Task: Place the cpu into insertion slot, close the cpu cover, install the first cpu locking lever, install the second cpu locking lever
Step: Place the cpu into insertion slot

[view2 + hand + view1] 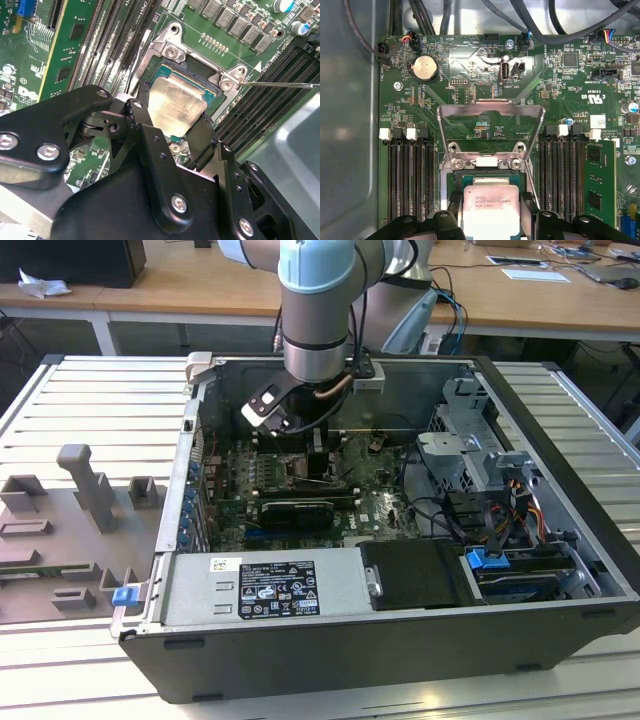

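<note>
My tool grips the cpu over the insertion slot, cpu cover open.
It pinches two opposite edges; seated or hovering, I cannot tell. I judge the chip light, stiff, slick on its metal top, fragile underneath: hold by edges only, level, no hard squeeze.

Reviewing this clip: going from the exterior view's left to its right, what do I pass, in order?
Grey fixture blocks → gripper, closed on the cpu → black cover panel → blue connector. The labelled power supply is left out because it overlaps the gripper's span.
</note>
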You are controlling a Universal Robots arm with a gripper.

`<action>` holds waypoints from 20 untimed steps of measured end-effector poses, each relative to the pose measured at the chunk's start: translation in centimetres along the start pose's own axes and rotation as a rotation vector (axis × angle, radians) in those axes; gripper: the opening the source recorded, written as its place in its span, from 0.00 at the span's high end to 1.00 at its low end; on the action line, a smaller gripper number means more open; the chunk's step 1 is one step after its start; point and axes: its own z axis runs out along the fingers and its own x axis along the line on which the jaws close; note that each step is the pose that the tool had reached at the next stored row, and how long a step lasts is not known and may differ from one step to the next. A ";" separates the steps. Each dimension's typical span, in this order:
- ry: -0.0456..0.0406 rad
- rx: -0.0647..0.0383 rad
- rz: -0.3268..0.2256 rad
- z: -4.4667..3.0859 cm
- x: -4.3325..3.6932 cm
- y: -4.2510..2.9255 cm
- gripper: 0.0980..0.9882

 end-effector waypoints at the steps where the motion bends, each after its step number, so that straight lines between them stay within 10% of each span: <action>1: -0.0001 0.000 0.000 0.05 0.00 0.00 0.50; 20: -0.0002 0.000 0.000 -0.61 -0.01 0.02 0.36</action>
